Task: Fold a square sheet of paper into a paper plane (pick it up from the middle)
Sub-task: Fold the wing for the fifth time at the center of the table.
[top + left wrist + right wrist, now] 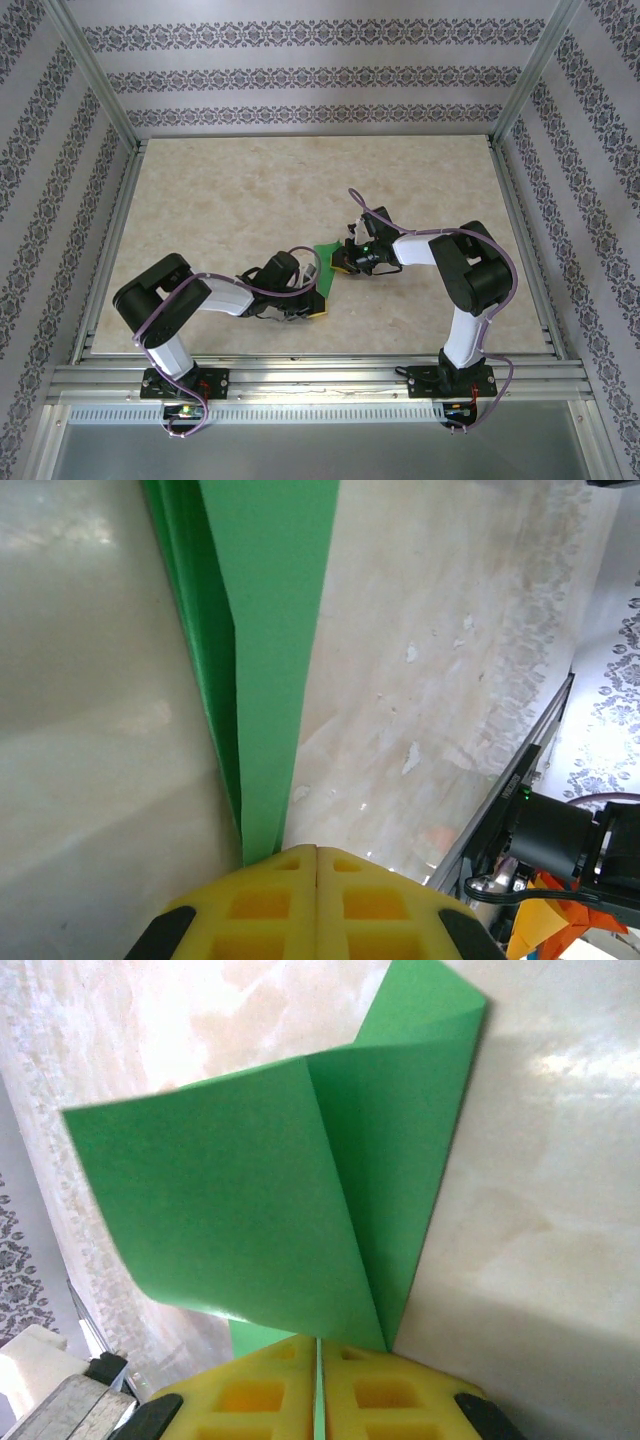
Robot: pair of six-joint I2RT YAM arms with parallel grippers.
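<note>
Status: both tools are down on the sheet (325, 250), which sits between them near the front-middle of the counter (250, 190). Left tool (316, 875) has its yellow pads shut, pressing on top of the narrow end of a long folded strip of the green paper (layers stacked along one edge in its wrist view). Right tool (320, 1370) is slightly open, with a sliver of green between the pads. Above it one flap bows up loose, and a folded corner lies beyond.

My read: you're mid-fold, nowhere near a finished dart.

Risks for you to watch:
- Tear. You have two tools pressing on one thin sheet. Drive the arms apart, or twist one wrist against the other, and the paper likely goes at a pressure point.
- Slip. Both contact points look close to the paper's edge, so a small tug could pull it free.
- Skewed crease. The bowed flap isn't held flat. Press it down as is and the fold line lands wherever it likes.
- Crumple (can't tell how much of the sheet touches the counter). Pushing the tools together would buckle it.
</note>
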